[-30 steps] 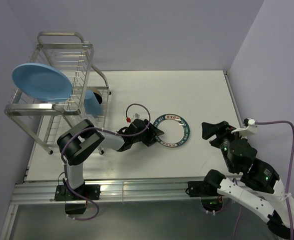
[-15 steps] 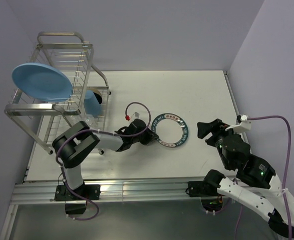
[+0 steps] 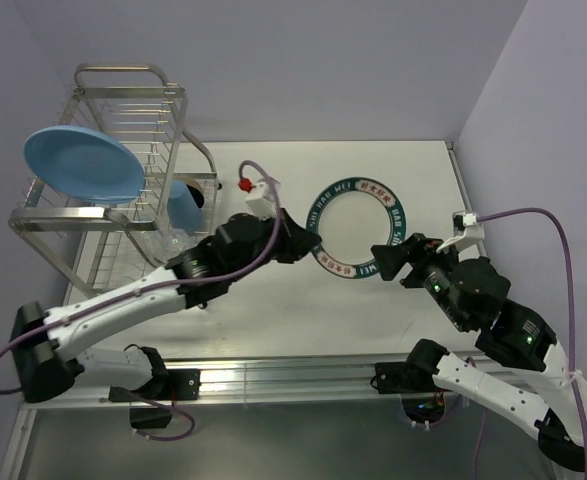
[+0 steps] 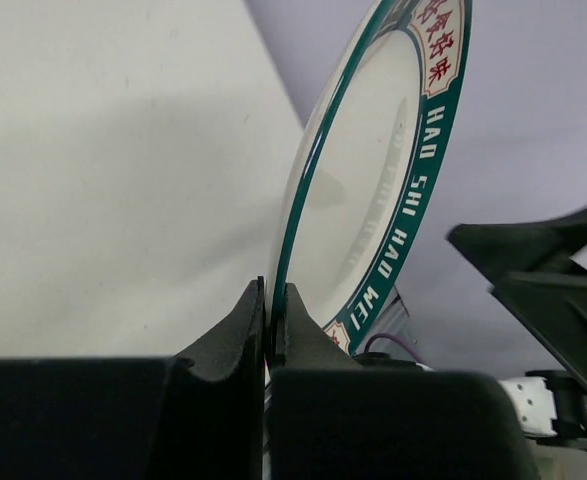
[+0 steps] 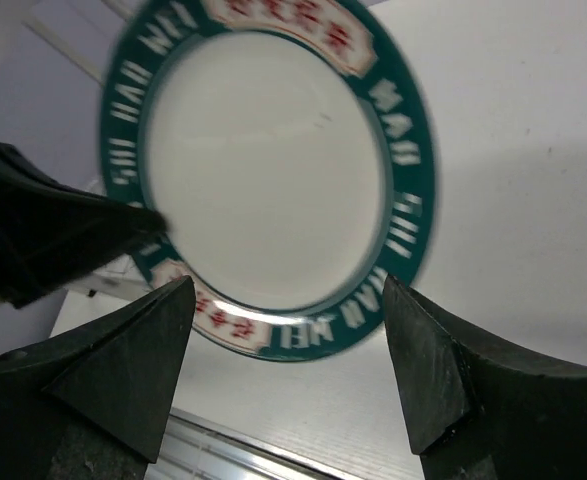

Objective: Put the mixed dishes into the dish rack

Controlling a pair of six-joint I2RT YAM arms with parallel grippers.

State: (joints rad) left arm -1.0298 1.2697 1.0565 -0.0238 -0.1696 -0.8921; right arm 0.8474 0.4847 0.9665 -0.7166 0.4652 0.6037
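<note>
The left gripper [image 4: 270, 300] gripped the plate [image 3: 358, 228] by its rim, tilted above the table [image 3: 273, 170]; the right gripper [image 3: 386, 262] gaped beside it.

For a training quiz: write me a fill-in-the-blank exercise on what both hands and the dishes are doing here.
The left hand is shut on the ____ of the white round plate with the green lettered border. The right hand near that plate is ____. The plain light-blue plate stands in the ____ tier of the shiny silver wire dish rack.
Missing words: rim; open; top.
</note>
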